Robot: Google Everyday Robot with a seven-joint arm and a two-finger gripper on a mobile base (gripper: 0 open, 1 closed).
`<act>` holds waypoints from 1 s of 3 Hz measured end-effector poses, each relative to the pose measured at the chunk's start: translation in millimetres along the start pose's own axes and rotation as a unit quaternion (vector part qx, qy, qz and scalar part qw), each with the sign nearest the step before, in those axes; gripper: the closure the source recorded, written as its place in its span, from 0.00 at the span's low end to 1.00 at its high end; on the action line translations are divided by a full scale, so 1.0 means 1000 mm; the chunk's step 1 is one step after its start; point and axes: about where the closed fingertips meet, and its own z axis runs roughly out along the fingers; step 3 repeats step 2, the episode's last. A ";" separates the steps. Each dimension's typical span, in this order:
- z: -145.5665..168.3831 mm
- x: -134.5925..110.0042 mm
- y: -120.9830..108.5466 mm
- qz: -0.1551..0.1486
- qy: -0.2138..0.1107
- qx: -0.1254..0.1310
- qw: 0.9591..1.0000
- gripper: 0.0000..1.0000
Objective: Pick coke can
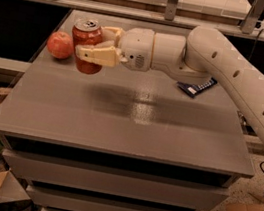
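Grey table (133, 128) — pincer (91, 40) clasps upright coke can (85, 36), fingers either side.

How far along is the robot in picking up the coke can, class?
Done: the approach, since the gripper sits around the coke can, beside the apple at the far left of the table. In hand: holding the can up; the gripper is closed on it. Left: nothing, as the can is already off the table.
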 end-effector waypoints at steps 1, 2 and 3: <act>0.003 0.003 0.002 0.007 0.006 -0.013 1.000 1.00; 0.005 0.007 0.005 0.014 0.004 -0.021 1.000 1.00; 0.005 0.007 0.005 0.014 0.004 -0.021 1.000 1.00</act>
